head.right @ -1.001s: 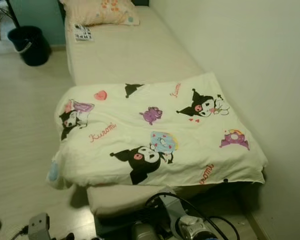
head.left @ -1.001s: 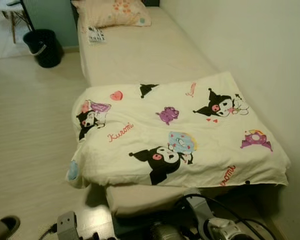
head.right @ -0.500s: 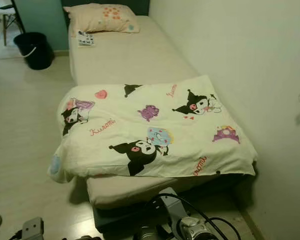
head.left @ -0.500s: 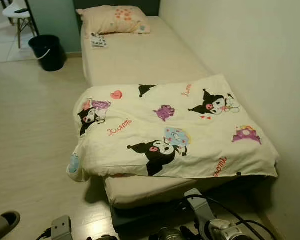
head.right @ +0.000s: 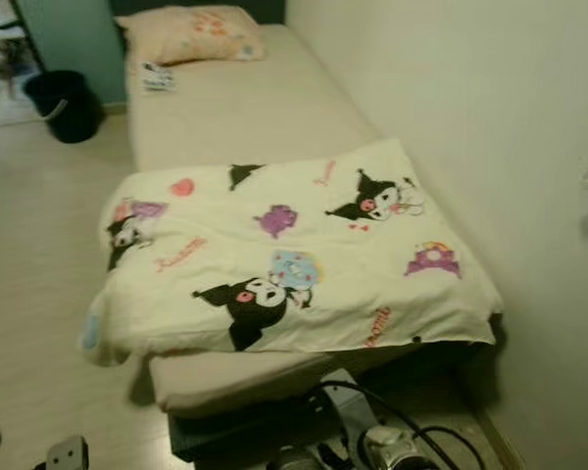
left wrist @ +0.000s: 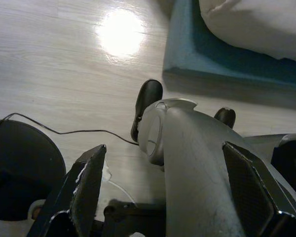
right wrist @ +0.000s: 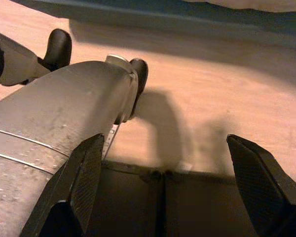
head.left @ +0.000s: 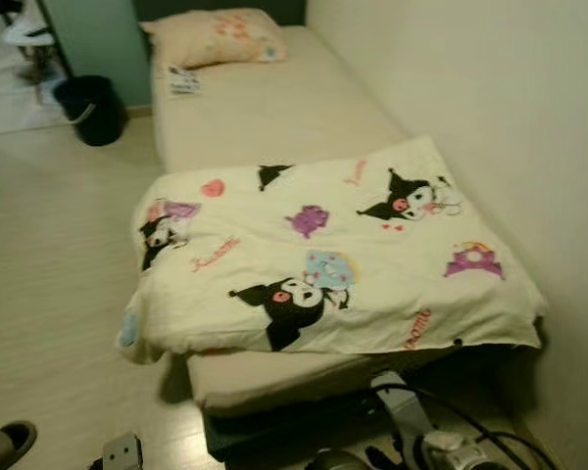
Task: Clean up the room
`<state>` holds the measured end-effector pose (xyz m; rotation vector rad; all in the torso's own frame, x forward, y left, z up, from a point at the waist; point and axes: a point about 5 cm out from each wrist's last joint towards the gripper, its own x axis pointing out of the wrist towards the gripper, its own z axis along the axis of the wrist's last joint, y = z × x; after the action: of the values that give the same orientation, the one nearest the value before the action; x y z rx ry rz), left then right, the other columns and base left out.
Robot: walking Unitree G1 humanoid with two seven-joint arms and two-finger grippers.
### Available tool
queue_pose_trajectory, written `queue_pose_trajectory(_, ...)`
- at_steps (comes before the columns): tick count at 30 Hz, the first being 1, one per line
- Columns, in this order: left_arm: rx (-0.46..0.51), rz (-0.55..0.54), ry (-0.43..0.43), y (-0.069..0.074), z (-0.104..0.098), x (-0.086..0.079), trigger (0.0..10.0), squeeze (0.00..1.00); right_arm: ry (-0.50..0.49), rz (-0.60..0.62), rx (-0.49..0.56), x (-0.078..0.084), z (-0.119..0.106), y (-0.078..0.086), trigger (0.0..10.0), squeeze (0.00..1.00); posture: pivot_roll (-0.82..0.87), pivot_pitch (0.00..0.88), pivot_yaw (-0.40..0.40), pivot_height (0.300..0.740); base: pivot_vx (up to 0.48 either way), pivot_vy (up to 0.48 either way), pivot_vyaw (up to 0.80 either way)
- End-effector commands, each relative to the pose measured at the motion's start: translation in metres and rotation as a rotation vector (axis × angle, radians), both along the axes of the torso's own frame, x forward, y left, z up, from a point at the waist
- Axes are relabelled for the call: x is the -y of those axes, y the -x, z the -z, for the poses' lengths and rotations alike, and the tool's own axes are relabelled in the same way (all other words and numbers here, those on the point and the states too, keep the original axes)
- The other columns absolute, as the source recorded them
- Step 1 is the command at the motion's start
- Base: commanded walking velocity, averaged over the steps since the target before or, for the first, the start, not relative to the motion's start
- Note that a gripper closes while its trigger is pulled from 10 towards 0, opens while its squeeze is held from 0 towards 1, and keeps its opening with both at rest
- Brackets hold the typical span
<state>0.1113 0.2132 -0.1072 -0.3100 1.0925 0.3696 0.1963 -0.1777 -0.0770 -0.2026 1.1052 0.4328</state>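
Observation:
A cream blanket (head.left: pixel 323 259) printed with cartoon figures lies folded over the foot half of a single bed (head.left: pixel 274 113); its left corner hangs over the bed's side. A peach pillow (head.left: pixel 216 35) rests at the head, with a small printed item (head.left: pixel 183 80) beside it. Both arms hang low by my body. My left gripper (left wrist: pixel 164 147) is open above the wooden floor, with my own silver leg behind it. My right gripper (right wrist: pixel 166 138) is open too, holding nothing, near the bed's blue base (right wrist: pixel 187 12).
A black bin (head.left: pixel 88 108) stands on the floor left of the bed's head, near a chair (head.left: pixel 29 34). A dark slipper (head.left: pixel 5 446) lies at the bottom left. The wall (head.left: pixel 490 108) runs along the bed's right side. Cables (head.left: pixel 470 431) loop by my right arm.
The whole picture has shifted slightly and blurred, so the camera has moved. The blanket, pillow and bin lie as before.

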Motion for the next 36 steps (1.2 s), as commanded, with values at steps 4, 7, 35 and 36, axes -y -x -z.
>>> queue_pose_trajectory(4,-0.072,0.008,0.073,0.017,0.008,0.017,10.0,0.0,-0.01,-0.009,-0.003,-0.007,0.001,0.0,10.0,0.0,-0.14,0.011,-0.025,0.74,0.0,0.0,0.0)
queue_pose_trajectory(7,-0.057,0.034,0.085,0.015,0.007,0.02,10.0,0.0,-0.014,-0.007,0.002,-0.008,0.0,-0.002,10.0,0.0,-0.15,0.013,-0.024,0.74,0.0,-0.308,0.0)
queue_pose_trajectory(35,-0.041,0.039,0.172,0.017,0.009,0.029,10.0,0.0,-0.019,-0.022,-0.001,-0.01,0.0,-0.001,10.0,0.0,-0.14,0.019,-0.025,0.74,0.0,-0.164,0.0)
queue_pose_trajectory(36,-0.04,0.046,0.17,0.017,0.008,0.029,10.0,0.0,-0.019,-0.023,-0.001,-0.01,0.0,-0.001,10.0,0.0,-0.14,0.019,-0.025,0.74,0.0,-0.24,0.0)
